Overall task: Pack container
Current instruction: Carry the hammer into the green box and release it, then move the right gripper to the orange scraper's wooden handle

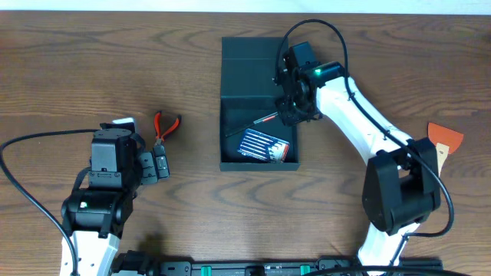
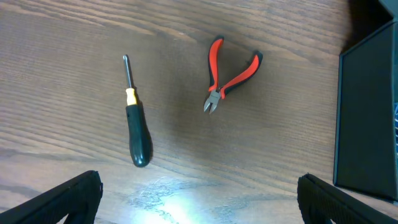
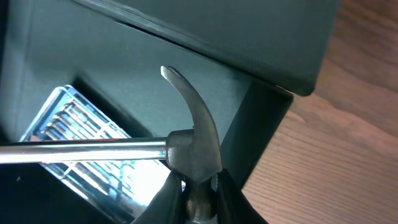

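Observation:
The dark teal container [image 1: 230,163] sits open at the table's middle, its lid [image 1: 249,65] folded back flat. Over its far right corner my right gripper [image 1: 295,103] is shut on the head of a small steel hammer [image 3: 196,143]. The claw curves up and the shaft runs left across the box [image 3: 124,56]; its handle [image 1: 261,119] angles down into the box. A blue-packaged tool set [image 1: 265,146] lies on the box floor. My left gripper [image 2: 199,202] hangs open above bare wood, with red-handled pliers [image 2: 227,78] and a dark-handled screwdriver [image 2: 137,134] ahead of it.
An orange-bladed scraper [image 1: 443,138] lies at the far right of the table. The pliers [image 1: 165,125] rest just left of the container, whose side wall [image 2: 370,112] stands to the right of my left gripper.

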Controlling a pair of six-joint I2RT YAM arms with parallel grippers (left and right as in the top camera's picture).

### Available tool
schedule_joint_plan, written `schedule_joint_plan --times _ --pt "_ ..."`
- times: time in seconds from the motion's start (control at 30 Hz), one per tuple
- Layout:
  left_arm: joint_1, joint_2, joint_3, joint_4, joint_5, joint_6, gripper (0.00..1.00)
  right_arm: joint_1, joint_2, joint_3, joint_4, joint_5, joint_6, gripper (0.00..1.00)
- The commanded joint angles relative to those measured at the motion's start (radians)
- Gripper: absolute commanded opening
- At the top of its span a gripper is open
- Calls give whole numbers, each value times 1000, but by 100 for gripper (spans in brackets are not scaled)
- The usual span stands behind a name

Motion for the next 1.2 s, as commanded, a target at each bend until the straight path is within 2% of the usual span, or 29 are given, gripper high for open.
schedule_joint_plan --times 0.0,0.13,0.23,0.33,0.4,0.67,0.77,0.9,0.97,1.07,1.13,1.17 --pt "6 2 19 0 -11 2 99 -10 25 18 3 14 -12 1" --pt "6 2 19 0 -11 2 99 -10 37 17 4 14 -12 2" --pt "6 2 19 0 -11 2 99 -10 39 17 4 14 -16 27" --pt "6 2 19 0 -11 2 99 -10 39 17 5 14 -16 63" --pt "6 2 19 0 -11 2 99 -10 39 17 5 14 -15 66" --pt "6 2 19 0 -11 2 99 -8 38 42 -8 9 -15 66" --pt "6 2 19 0 -11 2 98 -8 33 127 -82 9 -15 67" --pt "6 2 19 2 -11 2 99 -21 25 341 -234 10 2 69" --pt "6 2 19 4 -11 2 99 -51 25 478 -328 32 68 75" --pt "6 2 19 8 -11 2 99 -135 25 664 -479 108 225 77" --pt "6 2 19 8 -11 2 99 -221 25 776 -587 142 330 96" --pt "6 2 19 8 -11 2 99 -278 25 829 -643 144 375 99"
